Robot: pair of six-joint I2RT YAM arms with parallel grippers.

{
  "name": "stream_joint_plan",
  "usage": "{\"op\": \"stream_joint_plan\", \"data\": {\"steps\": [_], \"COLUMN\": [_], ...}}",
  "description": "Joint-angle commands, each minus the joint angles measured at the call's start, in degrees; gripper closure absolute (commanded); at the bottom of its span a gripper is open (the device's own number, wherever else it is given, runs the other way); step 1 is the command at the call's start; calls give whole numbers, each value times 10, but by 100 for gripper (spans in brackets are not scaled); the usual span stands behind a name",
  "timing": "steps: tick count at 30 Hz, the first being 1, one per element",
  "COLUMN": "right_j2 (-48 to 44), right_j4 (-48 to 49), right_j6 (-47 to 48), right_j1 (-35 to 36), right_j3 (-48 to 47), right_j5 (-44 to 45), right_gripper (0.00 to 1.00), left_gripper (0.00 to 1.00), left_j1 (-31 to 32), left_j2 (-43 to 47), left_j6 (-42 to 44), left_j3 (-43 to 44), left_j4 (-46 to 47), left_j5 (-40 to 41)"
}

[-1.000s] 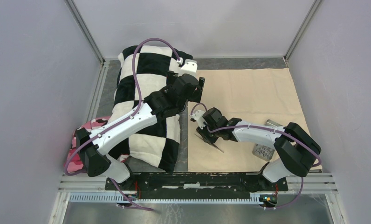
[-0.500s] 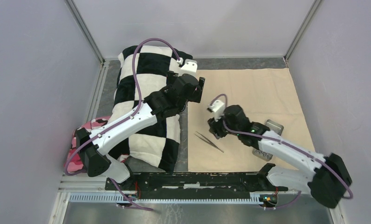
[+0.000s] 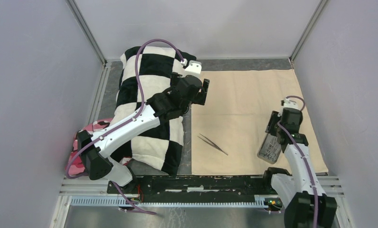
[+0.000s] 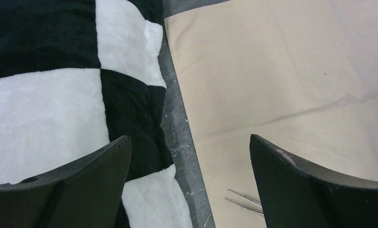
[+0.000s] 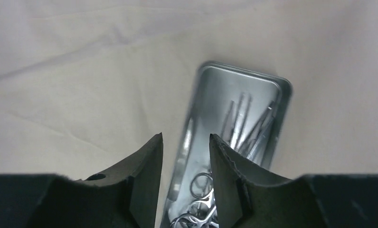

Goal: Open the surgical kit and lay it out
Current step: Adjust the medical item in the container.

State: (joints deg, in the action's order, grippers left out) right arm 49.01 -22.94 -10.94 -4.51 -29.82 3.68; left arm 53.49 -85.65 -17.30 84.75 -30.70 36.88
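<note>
The surgical kit's beige cloth wrap (image 3: 253,95) lies spread flat. Thin steel tweezers (image 3: 213,144) rest on its near left part, also seen in the left wrist view as tweezers (image 4: 244,202). The grey metal tray (image 3: 269,149) sits at the cloth's near right, holding scissor-handled forceps (image 5: 203,187) and thin steel tools. My right gripper (image 3: 274,132) hangs over the tray (image 5: 253,90), open (image 5: 185,142) with nothing held; the tray's left rim shows between its fingers. My left gripper (image 3: 203,92) hovers wide open (image 4: 189,142) over the cloth's left edge, empty.
A black-and-white checkered pillow (image 3: 149,90) lies left of the cloth, under the left arm. A pink camouflage cloth (image 3: 89,133) pokes out at its near left. A strip of dark marbled table (image 4: 180,128) separates pillow and cloth. Grey walls close in on three sides.
My right arm has let go of the tweezers, left them on the cloth, and swung right to hover over the tray. The left arm has not moved.
</note>
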Motion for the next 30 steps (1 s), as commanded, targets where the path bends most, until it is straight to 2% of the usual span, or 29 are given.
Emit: {"op": "stream_joint_plan", "data": {"steps": [1,4,6,16,30], "right_j2": [20,48,67,115,166], "right_j4": [-10,-25,-29,38,111], "right_j6": [-26,-21,-13,-15,-24], "right_j1": [-121,-194,-210,-212,-212], "right_j3": [19,24,26,27,40], "right_j5": [-101,-151,-178,-222,-234], "right_gripper": [56,60,60,60,71], "left_gripper": [0,0,0,0,0], "left_j1": [3,3,3,3,3], "left_j2": [25,25,23,18,13], "left_j6": [-14,-12,-11,-8,-4], "left_j3": [13,13,13,11,9], "left_j4": [26,26,26,29,30], "left_j5": [-3,-3,-3,-4,-2]}}
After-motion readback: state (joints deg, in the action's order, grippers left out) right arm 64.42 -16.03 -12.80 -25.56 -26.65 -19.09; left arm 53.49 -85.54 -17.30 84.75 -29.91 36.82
